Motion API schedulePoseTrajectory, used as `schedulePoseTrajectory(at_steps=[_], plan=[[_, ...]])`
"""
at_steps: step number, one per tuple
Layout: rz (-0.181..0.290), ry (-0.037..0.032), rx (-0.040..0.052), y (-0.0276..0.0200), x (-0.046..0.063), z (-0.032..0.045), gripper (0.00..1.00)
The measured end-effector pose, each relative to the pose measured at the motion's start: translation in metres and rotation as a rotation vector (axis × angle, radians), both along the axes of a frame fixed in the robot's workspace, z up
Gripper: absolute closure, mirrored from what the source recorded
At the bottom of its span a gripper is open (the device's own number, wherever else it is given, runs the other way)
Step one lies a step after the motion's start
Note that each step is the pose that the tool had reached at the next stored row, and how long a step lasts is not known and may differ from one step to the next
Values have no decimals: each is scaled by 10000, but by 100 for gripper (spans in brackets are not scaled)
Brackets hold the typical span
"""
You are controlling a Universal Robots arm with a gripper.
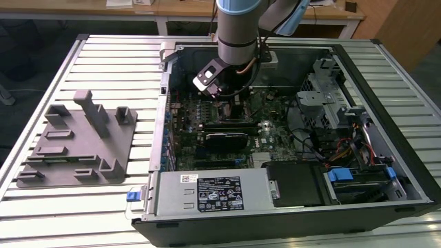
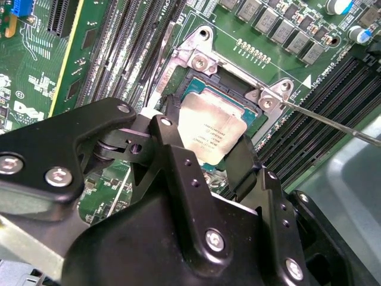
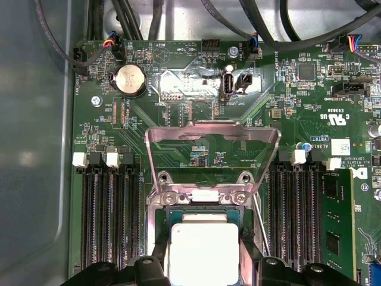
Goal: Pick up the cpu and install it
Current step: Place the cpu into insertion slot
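the gripper (image 2: 204, 132) is down inside the open computer case (image 1: 358, 77), directly over the socket (image 2: 220, 89) on the green motherboard (image 3: 297, 113). its two black fingers (image 2: 240, 159) are closed in to a narrow span that just fits the cpu (image 2: 213, 134), one on each of two opposite edges, and both look to be touching it, so the chip is clamped between them.

the cpu sits within the socket's outline with its silver top up and a strip of the socket's dark frame showing past its far edge. in the first wrist view the cpu (image 3: 204, 247) lines up squarely with the socket; in the second wrist view it seems a little tilted. whether it rests fully on the socket or hangs just above it i cannot tell.

the socket's metal load plate (image 3: 212, 156) stands swung up and open at the far side of the socket. a thin retention lever (image 2: 324, 121) angles away from one socket corner. black memory slots (image 3: 107, 220) run along both sides of the socket, and a green memory module (image 3: 336, 220) fills one beyond the slots on one side. a round coin battery (image 3: 130, 79) lies past the raised plate, well apart from the socket.

in the exterior view the arm (image 1: 238, 31) comes down over the socket, and a grey fixture block (image 1: 76, 144) lies well apart from it, outside the case on the slatted table (image 1: 103, 57).
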State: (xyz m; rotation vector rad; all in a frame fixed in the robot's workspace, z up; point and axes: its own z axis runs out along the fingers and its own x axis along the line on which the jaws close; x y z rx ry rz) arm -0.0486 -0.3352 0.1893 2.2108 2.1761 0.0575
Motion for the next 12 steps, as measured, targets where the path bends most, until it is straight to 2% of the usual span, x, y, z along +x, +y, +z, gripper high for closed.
schedulePoseTrajectory(at_steps=[10, 11, 12], plan=[[-1, -7, 13, 2, 1, -6, 45], [0, -6, 10, 2, 1, -5, 39], [-1, -4, 7, 1, 0, -4, 39]])
